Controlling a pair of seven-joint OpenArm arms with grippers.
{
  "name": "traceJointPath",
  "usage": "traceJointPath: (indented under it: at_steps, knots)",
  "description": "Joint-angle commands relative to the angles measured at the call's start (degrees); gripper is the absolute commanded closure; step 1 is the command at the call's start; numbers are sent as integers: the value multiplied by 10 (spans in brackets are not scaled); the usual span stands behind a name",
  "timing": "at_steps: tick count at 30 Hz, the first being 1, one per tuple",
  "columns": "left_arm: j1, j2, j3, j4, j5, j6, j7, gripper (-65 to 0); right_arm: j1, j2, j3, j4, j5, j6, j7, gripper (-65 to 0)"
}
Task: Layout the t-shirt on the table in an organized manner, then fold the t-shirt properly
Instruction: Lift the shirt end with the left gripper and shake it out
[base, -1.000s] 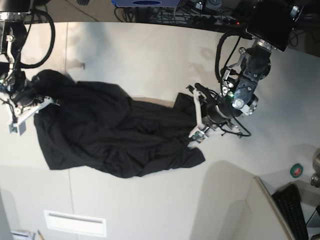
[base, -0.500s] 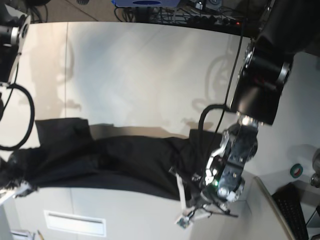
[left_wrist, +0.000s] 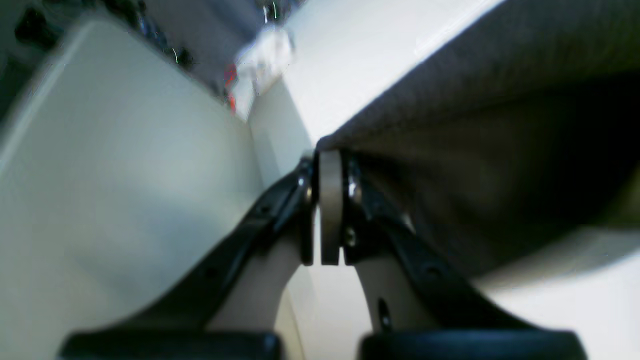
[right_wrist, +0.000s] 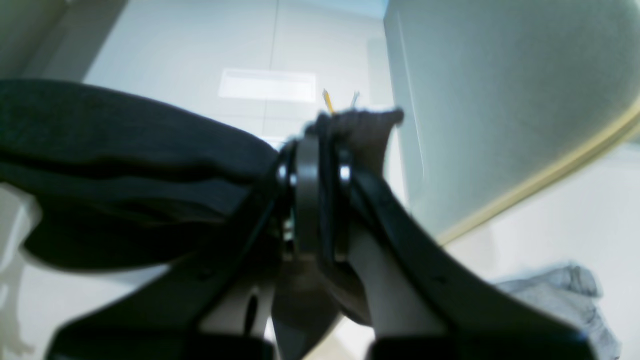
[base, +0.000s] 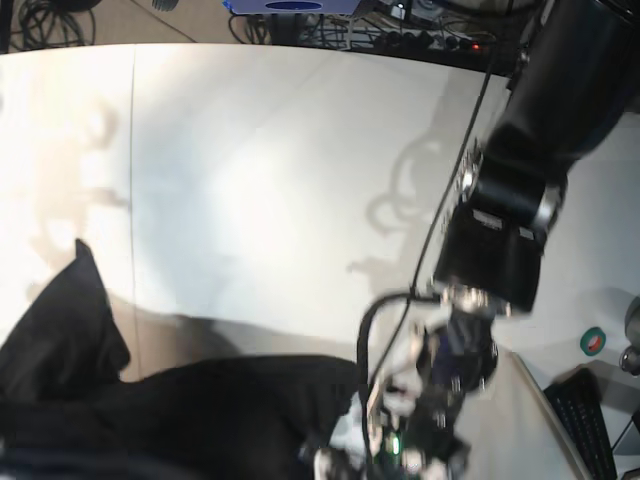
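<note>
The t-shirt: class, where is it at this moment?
In the base view the t-shirt hangs across the lower left over the table, pinched by the right gripper and left gripper.

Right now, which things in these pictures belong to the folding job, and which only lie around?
Job: t-shirt, table, left gripper and right gripper, both shut on the t-shirt.

Lying about: green tape roll, keyboard, grey cloth.

t-shirt (base: 180, 410) cut off at bottom edge, right gripper out of base view
</note>
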Motion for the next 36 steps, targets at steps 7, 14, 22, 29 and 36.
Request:
traceJointPath:
  at_steps: [7, 14, 22, 29, 36]
  knots:
    - [249, -19, 0, 102, 134, 2, -9, 0, -210, -72, 72, 19, -7, -3, 13, 0]
    - [389, -17, -1, 14, 162, 2, -12, 0, -289, -113, 69, -145, -8, 0, 70, 0]
    - [428, -14, -37, -1, 141, 2, -12, 0, -291, -110, 68, -206, -8, 1, 99, 0]
    - [461, -27, -150, 103, -40, 2, -9, -451, -294, -110, 68, -184, -8, 1, 98, 0]
    - [410, -59, -237, 88, -172, 2, -8, -502, -294, -109, 68, -184, -8, 1, 98, 0]
